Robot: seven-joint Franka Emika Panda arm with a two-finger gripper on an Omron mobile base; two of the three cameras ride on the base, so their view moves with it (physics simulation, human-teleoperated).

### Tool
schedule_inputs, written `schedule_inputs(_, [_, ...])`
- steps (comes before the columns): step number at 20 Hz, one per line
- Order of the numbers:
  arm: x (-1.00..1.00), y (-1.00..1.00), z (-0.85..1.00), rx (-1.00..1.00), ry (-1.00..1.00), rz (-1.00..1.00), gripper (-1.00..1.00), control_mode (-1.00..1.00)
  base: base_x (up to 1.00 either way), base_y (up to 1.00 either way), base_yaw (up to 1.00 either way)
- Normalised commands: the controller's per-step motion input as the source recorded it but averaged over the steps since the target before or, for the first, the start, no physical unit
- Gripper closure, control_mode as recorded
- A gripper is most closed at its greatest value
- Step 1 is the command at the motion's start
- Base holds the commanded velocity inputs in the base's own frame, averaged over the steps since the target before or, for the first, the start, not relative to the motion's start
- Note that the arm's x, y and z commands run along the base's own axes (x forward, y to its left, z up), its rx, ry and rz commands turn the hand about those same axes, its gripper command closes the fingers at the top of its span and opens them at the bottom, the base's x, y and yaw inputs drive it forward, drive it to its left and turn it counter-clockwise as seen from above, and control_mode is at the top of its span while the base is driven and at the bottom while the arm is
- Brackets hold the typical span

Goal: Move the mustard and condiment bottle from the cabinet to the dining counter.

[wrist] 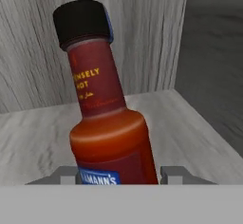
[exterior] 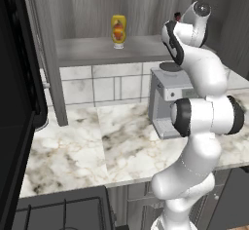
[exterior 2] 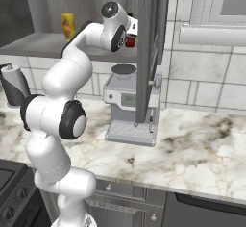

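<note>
- You've got the cabinet point(exterior: 102, 53) open in front of you, grey shelf showing, and the mustard point(exterior: 118, 30) is standing upright on it, toward the middle, well clear of the front edge.
- The condiment bottle point(wrist: 107, 118) sits at the right end of that same shelf, near the cabinet's right inner wall and close to the back panel; in the hand view it leans, but that view rolls with the hand.
- Your tool point(wrist: 121, 174) is right at the bottle's lower body, one fingertip point(wrist: 172, 174) on each side of it, jaws about as wide as the bottle; you cannot tell from these views whether the pads are actually pressing it.
- From the right base view, a sliver of red by the wrist marks the bottle point(exterior 2: 129, 42), tucked just behind the open cabinet door point(exterior 2: 148, 53).
- That door hangs close beside the arm's right side, so room there is tight.
- Bare shelf lies between the two bottles.
- Below, the coffee machine point(exterior 2: 129, 108) stands on the marble counter point(exterior: 121, 141), directly under the shelf's right end.
</note>
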Motion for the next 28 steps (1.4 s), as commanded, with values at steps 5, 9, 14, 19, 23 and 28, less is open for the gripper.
schedule_inputs(5, [-0.01, -0.23, 0.00, 0.00, 0.00, 0.00, 1.00, -1.00, 0.00, 0.00, 0.00])
schedule_inputs(9, [-0.39, 0.00, 0.03, 0.04, -0.05, 0.00, 1.00, -1.00, 0.00, 0.00, 0.00])
schedule_inputs(14, [-0.90, 0.03, 0.18, 0.05, -0.18, 0.00, 1.00, -1.00, 0.00, 0.00, 0.00])
schedule_inputs(19, [-1.00, 0.31, 0.00, 0.00, -0.37, 0.01, 1.00, -1.00, 0.00, 0.00, 0.00])
schedule_inputs(23, [-1.00, 0.51, 0.07, 0.00, -0.27, 0.03, 1.00, -1.00, 0.00, 0.00, 0.00])
schedule_inputs(28, [-1.00, 0.31, 0.34, -0.05, -0.02, 0.03, 1.00, -1.00, 0.00, 0.00, 0.00])
